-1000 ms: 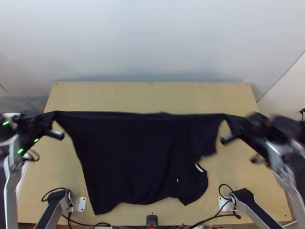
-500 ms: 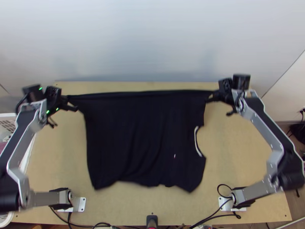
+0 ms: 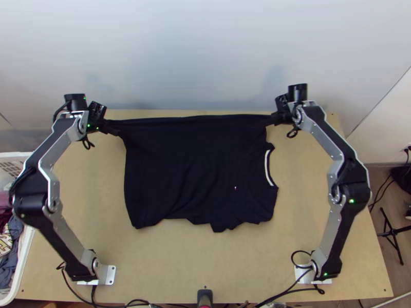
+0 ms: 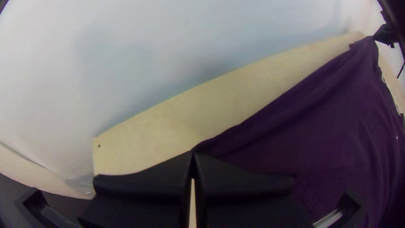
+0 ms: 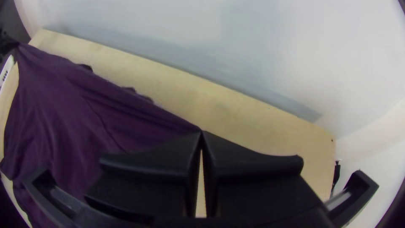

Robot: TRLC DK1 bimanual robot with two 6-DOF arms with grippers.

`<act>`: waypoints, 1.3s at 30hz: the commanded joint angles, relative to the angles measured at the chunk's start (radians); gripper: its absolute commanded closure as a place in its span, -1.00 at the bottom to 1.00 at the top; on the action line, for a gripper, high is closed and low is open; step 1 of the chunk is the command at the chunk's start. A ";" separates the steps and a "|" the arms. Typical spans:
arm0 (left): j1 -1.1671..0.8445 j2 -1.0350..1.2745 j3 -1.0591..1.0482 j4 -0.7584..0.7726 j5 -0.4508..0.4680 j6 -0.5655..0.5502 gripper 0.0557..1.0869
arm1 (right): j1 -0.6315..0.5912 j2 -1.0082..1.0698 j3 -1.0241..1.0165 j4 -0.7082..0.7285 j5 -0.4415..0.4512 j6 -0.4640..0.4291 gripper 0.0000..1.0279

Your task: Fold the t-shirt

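Left arm [image 3: 38, 190] and right arm [image 3: 351, 187] bent, elbows outward; left end effector [image 3: 114, 130] and right end effector [image 3: 271, 121] near the far edge of the surface [image 3: 180, 267], fingertips together.

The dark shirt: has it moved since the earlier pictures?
Yes. In the top view, the shirt has shifted toward the far wall, away from the near edge of the table.

No lettering, number or sign can be read. A tiny pale mark [image 3: 235, 188] stands on the black fabric t-shirt [image 3: 180, 164], and a yellow-and-white print [image 3: 5, 242] on cloth in the white plastic basket [image 3: 24, 258]; both are illegible.
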 commanded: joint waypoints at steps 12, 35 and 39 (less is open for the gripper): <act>0.007 -0.272 -0.282 -0.218 0.067 0.154 0.92 | 0.042 -0.301 -0.307 -0.196 -0.002 -0.020 0.94; -0.020 -0.274 -0.443 -0.058 -0.030 0.165 -0.92 | 0.034 -0.317 -0.525 -0.120 -0.001 -0.019 -0.67; 0.023 -0.363 -0.436 -0.091 -0.025 0.139 -0.92 | 0.022 -0.384 -0.554 -0.139 -0.001 -0.025 -0.73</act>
